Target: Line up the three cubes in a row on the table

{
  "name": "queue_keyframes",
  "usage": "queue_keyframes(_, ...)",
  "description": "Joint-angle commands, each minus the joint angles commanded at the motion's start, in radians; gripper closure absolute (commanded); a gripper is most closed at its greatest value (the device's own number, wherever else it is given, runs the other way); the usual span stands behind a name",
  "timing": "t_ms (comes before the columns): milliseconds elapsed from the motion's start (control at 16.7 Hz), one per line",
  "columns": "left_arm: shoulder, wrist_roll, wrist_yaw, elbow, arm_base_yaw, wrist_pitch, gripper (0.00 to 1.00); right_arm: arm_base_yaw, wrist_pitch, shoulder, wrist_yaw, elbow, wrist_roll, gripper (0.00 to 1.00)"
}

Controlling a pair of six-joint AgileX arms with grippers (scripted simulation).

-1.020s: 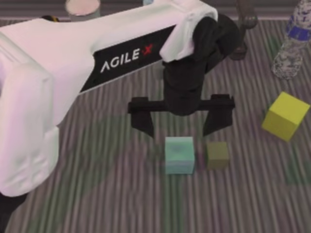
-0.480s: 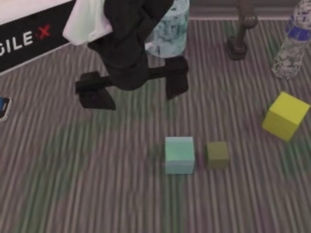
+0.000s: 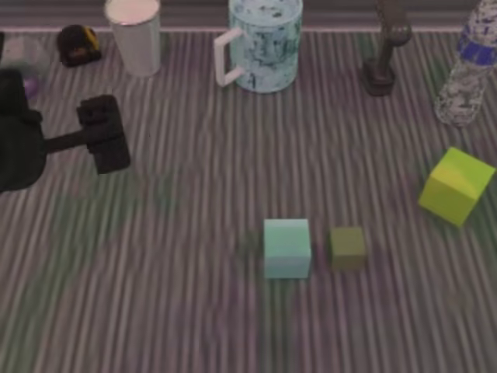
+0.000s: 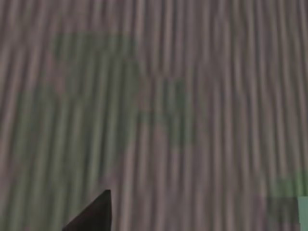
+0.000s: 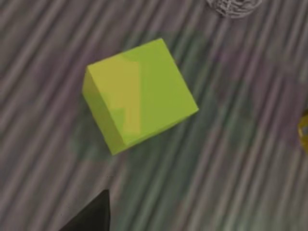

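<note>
Left tool (image 3: 105,144) withdrawn to table's (image 3: 194,311) left edge, fingers probably apart, mint cube (image 3: 286,247) beside smaller olive cube (image 3: 347,248)

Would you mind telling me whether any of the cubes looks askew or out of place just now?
Yes: the yellow cube sits apart at the table's right side, turned at an angle to the stripes, while the mint-teal cube and olive-green cube stand squarely side by side near the middle. The left gripper is off at the left edge.
</note>
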Motion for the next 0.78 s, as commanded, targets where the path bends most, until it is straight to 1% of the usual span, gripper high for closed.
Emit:
queue_keyframes(240, -0.422, 0.16, 0.005, -0.364, 0.143, 0.225, 0.0, 0.027, -0.218, 0.379, 0.001, 0.296, -0.132, 0.0)
queue_keyframes(420, -0.706, 0.277, 0.01, -0.596, 0.232, 0.381, 0.0, 0.044, -0.35, 0.605, 0.001, 0.487, -0.213, 0.0)
queue_keyframes(600, -0.929, 0.379, 0.014, -0.772, 0.301, 0.513, 0.0, 0.057, -0.452, 0.792, 0.001, 0.648, -0.278, 0.0)
queue_keyframes(780, -1.066, 0.449, 0.018, -0.882, 0.345, 0.606, 0.0, 0.066, -0.515, 0.908, 0.0, 0.752, -0.32, 0.0)
